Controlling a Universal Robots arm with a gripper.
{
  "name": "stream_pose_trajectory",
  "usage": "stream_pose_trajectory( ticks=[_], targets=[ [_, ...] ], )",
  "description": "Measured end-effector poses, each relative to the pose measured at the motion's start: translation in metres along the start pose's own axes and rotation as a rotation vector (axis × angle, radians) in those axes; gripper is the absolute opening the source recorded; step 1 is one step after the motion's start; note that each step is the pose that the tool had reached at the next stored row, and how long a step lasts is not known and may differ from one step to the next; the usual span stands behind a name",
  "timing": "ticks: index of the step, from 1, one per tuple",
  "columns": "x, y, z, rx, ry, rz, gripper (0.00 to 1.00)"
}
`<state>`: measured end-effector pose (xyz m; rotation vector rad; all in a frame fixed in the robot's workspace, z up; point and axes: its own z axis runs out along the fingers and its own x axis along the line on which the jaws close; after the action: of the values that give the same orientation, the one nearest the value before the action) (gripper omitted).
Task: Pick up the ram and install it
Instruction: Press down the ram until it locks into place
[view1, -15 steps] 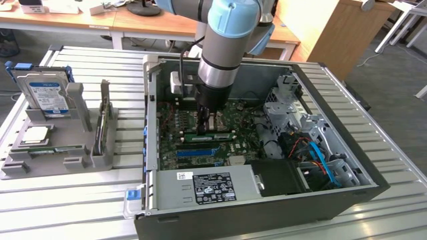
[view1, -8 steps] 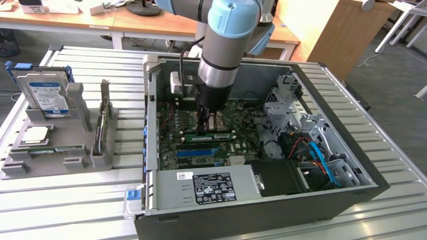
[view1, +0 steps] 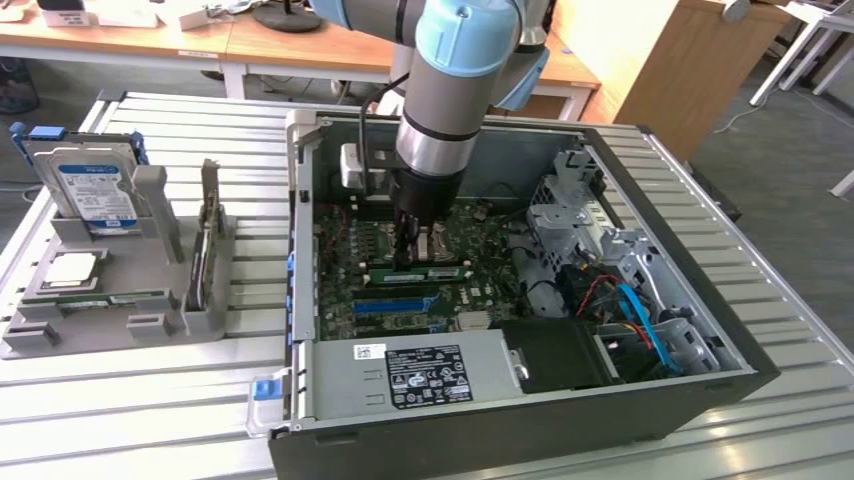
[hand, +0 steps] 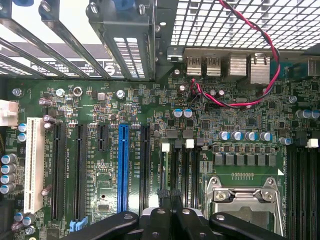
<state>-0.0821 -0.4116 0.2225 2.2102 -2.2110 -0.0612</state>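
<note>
Exterior view: ram (view1: 416, 272) lengthwise left-right on motherboard (view1: 350, 300) under pinched-shut, empty hand (view1: 418, 246)

I am working in what looks like a robotics lab set up inside an office: an opened desktop computer case (view1: 534, 300) lies on a slatted aluminium workbench (view1: 174, 400), a grey fixture (view1: 107, 290) holds spare parts near the bench's edge, and wooden desks (view1: 200, 45) stand on grey carpet behind.
</note>
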Motion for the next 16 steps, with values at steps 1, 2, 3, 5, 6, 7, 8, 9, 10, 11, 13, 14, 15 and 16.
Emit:
stream_pose_trajectory(
  ticks=[1,2,3,5,6,7,8,9,10,11,13,14,15,16],
  targets=[
    [0.0,0.0,0.0,0.0,0.0,0.0,0.11],
    [0.0,0.0,0.0,0.0001,-0.0001,0.0,0.11],
    [0.0,0.0,-0.0005,0.0004,-0.0005,0.0,0.11],
    [0.0,0.0,-0.0032,0.0006,-0.0011,0.0,0.11],
    [0.0,0.0002,-0.0053,0.0,0.0,0.0,0.11],
    [0.0,0.0003,-0.0071,0.0002,-0.0002,0.0,0.11],
    [0.0,0.0003,-0.009,0.0002,-0.0003,0.0,0.11],
    [0.0,0.0004,-0.0114,0.0001,-0.0001,0.0,0.11],
    [0.0,0.0005,-0.0137,0.0001,-0.0001,0.0,0.11],
    [0.0,0.0006,-0.0161,0.0001,-0.0001,0.0,0.11],
    [0.0,0.0008,-0.0205,0.0,0.0,0.0,0.11],
    [0.0,0.0009,-0.0224,0.0,0.0,0.0,0.11],
    [0.0,0.0009,-0.0243,0.0,-0.0001,0.0,0.11],
    [0.0,0.001,-0.0252,0.0001,-0.0001,0.0,0.11]
  ],
)
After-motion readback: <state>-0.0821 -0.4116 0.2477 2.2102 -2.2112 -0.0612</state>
